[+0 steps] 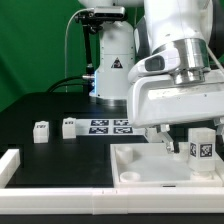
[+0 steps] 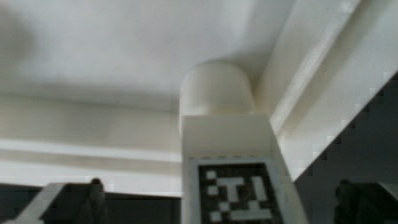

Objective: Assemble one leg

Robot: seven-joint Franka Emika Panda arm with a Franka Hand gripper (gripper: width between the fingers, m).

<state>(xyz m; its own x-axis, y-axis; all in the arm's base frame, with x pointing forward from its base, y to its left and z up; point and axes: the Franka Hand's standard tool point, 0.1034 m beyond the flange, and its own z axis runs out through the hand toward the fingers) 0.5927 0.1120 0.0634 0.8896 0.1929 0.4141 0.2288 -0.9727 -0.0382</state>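
black table, green backdrop: white tray-like tabletop (image 1: pixel 140 172) holds 1 leg (image 1: pixel 201 146)
the leg stands upright in the tray toward the exterior view's right, tag facing the camera; the gripper (image 1: pixel 178 140) hangs right at it, jaws spread wide, the leg between the fingers (image 2: pixel 68 203) with neither touching; 2 other small white blocks (image 1: pixel 41 131) stand on the table by the marker board (image 1: pixel 110 126)

Green backdrop (image 1: pixel 30 45), matte black table (image 1: pixel 35 105)
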